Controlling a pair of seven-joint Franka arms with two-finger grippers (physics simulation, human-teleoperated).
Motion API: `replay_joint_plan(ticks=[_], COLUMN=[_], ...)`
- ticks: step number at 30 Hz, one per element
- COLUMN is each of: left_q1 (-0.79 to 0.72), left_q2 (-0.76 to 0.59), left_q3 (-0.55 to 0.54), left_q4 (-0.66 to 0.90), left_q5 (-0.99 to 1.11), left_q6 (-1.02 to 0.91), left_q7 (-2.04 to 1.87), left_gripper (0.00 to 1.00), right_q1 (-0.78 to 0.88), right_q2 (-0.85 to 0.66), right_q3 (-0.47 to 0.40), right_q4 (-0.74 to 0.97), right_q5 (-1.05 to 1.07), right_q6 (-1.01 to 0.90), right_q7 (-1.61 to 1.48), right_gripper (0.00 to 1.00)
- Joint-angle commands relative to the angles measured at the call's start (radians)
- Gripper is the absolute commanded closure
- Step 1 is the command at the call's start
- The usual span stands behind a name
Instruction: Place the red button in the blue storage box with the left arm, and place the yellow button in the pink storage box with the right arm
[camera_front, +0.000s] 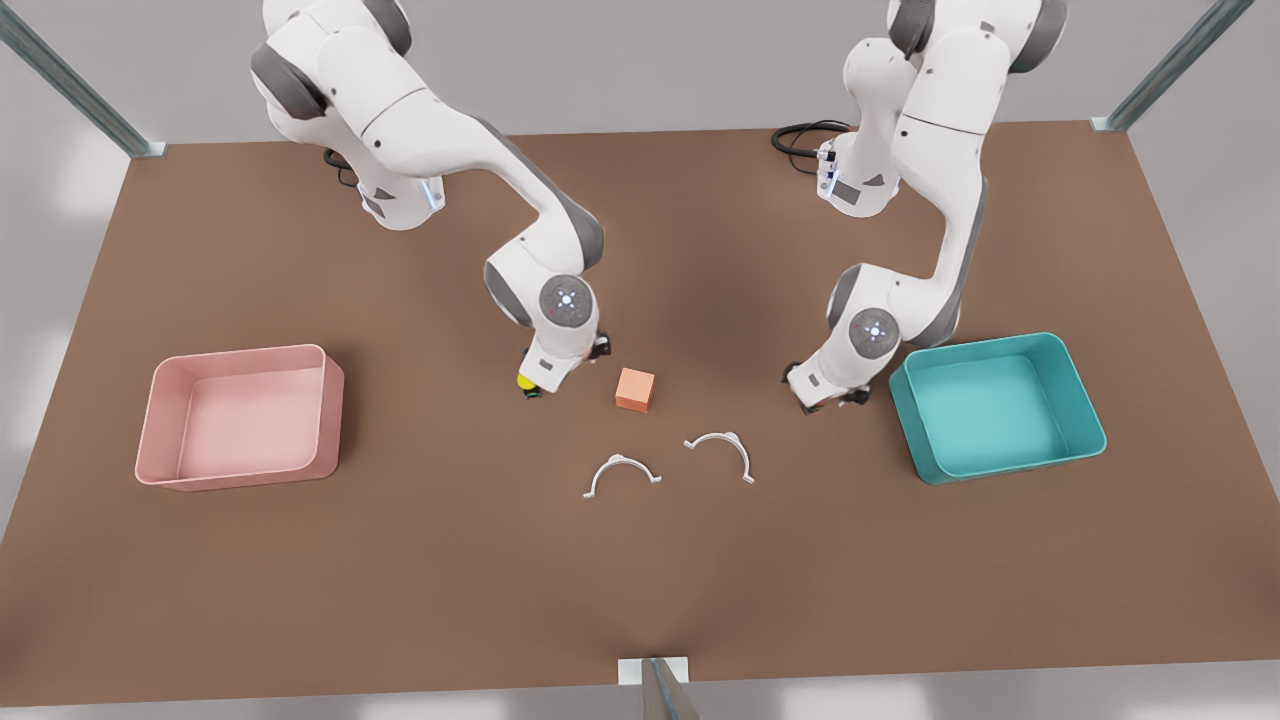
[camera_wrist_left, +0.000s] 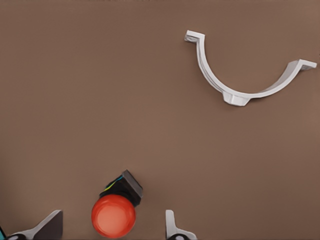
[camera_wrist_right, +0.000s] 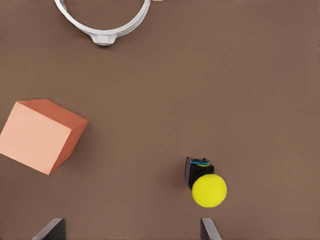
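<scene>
The left pincer (camera_wrist_left: 112, 227) hangs wide open astride the glossy red button (camera_wrist_left: 114, 215); the right pincer (camera_wrist_right: 131, 231), also spread, has the round-capped yellow button (camera_wrist_right: 208, 190) just ahead of one finger.

Brown tabletop (camera_front: 300, 580) with metal corner posts (camera_front: 75, 85), pale grey floor (camera_front: 60, 180) around it.

- Front view: high, angled down across the brown tabletop (camera_front: 300, 560), facing both arm bases.
- Left wrist view: close, apparently straight down; shares one white curved plastic clip (camera_wrist_left: 240, 75) (camera_front: 722, 450).
- Right wrist view: same, shares the orange cube (camera_wrist_right: 40, 135) (camera_front: 635, 388).
</scene>
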Motion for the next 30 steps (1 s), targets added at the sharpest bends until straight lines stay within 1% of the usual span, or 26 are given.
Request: replay_joint_plan(ticks=[1, 2, 4, 8, 9, 10, 11, 13, 14, 19, 20, 21, 25, 28, 29, 30], left_q1=[-0.002, -0.002, -0.002, 0.0, 0.0, -0.001, -0.002, -0.002, -0.002, -0.002, -0.002, -0.002, -0.002, 0.0, 0.0, -0.001], left_q2=[0.016, 0.03, 0.046, 0.046, 0.046, 0.044, 0.046, 0.046, 0.046, 0.052, 0.05, 0.047, 0.01, 0.004, 0.006, 0.004], left_q3=[0.0, 0.0, 0.002, 0.002, 0.0, 0.0, 0.0, 0.0, 0.001, 0.0, 0.0, 0.0, 0.002, 0.002, 0.002, 0.002], left_q4=[-0.014, -0.017, -0.077, -0.1, -0.098, -0.096, -0.098, -0.098, -0.098, -0.096, -0.096, -0.096, -0.095, -0.095, -0.095, -0.095], left_q5=[0.002, 0.002, 0.002, 0.002, 0.002, 0.002, 0.002, 0.002, 0.002, 0.002, 0.002, 0.002, 0.002, 0.002, 0.002, 0.002], left_q6=[0.177, 0.183, 0.241, 0.243, 0.243, 0.243, 0.243, 0.243, 0.243, 0.243, 0.243, 0.241, 0.234, 0.233, 0.232, 0.232], left_q7=[0.228, 0.231, 0.254, 0.254, 0.254, 0.252, 0.252, 0.252, 0.252, 0.252, 0.252, 0.252, 0.254, 0.254, 0.254, 0.254], left_gripper=[0.0, 0.0, 0.0, 0.01, 0.03, 0.13, 0.22, 0.28, 0.32, 0.4, 0.42, 0.42, 0.42, 0.5, 0.51, 0.52], right_q1=[0.0, -0.014, -0.069, -0.132, -0.152, -0.159, -0.165, -0.167, -0.173, -0.173, -0.173, -0.173, -0.187, -0.187, -0.193, -0.198], right_q2=[0.002, 0.001, -0.01, -0.013, -0.013, -0.021, -0.021, -0.018, -0.018, -0.025, -0.033, -0.034, 0.001, 0.024, 0.032, 0.039], right_q3=[0.0, 0.003, 0.011, 0.012, 0.012, 0.015, 0.017, 0.018, 0.032, 0.058, 0.06, 0.06, 0.058, 0.058, 0.058, 0.058], right_q4=[-0.004, -0.013, -0.052, -0.085, -0.099, -0.137, -0.151, -0.171, -0.18, -0.251, -0.283, -0.291, -0.291, -0.291, -0.291, -0.292], right_q5=[-0.002, -0.002, -0.002, -0.002, -0.002, -0.002, -0.002, -0.002, 0.004, 0.002, 0.002, 0.001, -0.001, -0.005, -0.005, -0.007], right_q6=[0.109, 0.106, 0.111, 0.123, 0.131, 0.183, 0.19, 0.192, 0.193, 0.25, 0.288, 0.296, 0.339, 0.375, 0.387, 0.39], right_q7=[0.492, 0.487, 0.42, 0.256, 0.251, 0.251, 0.251, 0.239, 0.24, 0.239, 0.239, 0.237, 0.237, 0.237, 0.237, 0.236], right_gripper=[0.0, 0.0, 0.0, 0.0, 0.0, 0.0, 0.0, 0.0, 0.0, 0.0, 0.0, 0.0, 0.0, 0.0, 0.0, 0.03])
